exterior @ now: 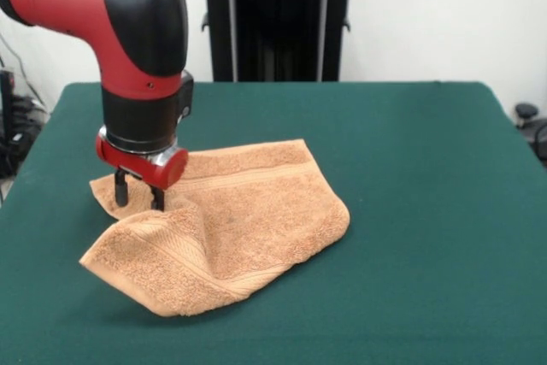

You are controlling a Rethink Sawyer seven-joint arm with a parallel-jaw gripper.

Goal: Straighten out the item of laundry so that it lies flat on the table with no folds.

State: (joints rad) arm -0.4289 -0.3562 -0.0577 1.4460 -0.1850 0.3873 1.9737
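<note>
The towel [229, 228] lies crumpled on the green table [410, 211], left of the table's centre, one corner folded over its left part. The gripper [139, 197] stands at the towel's left edge, its two fingers fully open, tips touching the cloth.

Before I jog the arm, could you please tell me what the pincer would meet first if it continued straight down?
Most likely the orange-tan towel: the pincer points down with its tips right at the folded cloth, though actual contact is unclear.
</note>
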